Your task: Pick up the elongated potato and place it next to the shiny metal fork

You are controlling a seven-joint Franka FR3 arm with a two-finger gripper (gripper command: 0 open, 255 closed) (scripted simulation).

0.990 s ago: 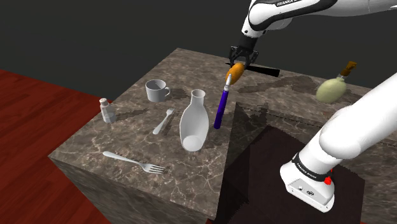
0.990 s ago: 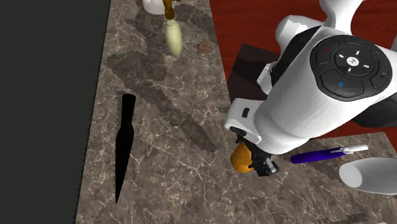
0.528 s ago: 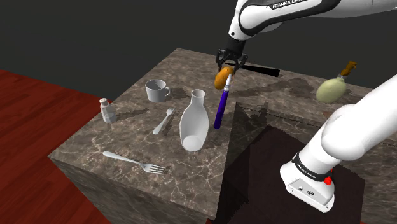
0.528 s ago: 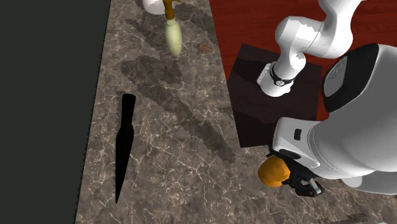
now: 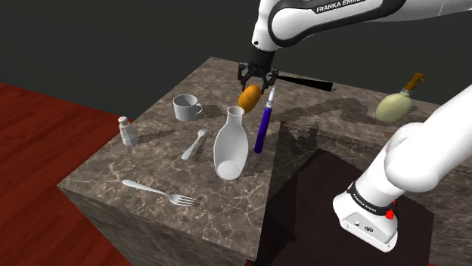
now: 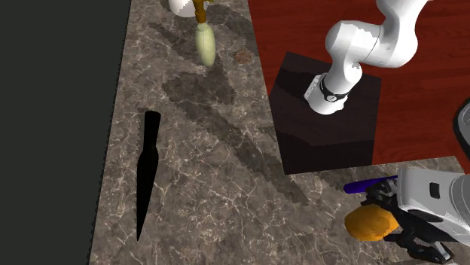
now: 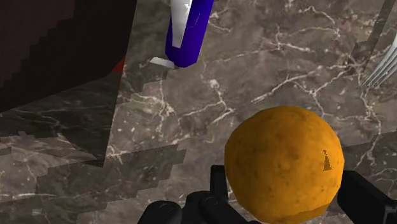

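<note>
The end effector (image 5: 253,83) clamps the orange potato (image 5: 248,97), holding it high above the marble desk (image 5: 151,160), likely to clear the white vase (image 5: 229,147) toward the fork (image 5: 195,143).

Pincer (image 6: 393,226) clasps orange potato (image 6: 370,223) over marble counter (image 6: 218,192); black knife (image 6: 148,169) apart.

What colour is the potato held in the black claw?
The rounded potato is plain orange, slightly brownish. The wrist view shows it best.

Home kitchen, marble counter (image 5: 151,162), mug (image 5: 185,106), shaker (image 5: 127,131)
</note>
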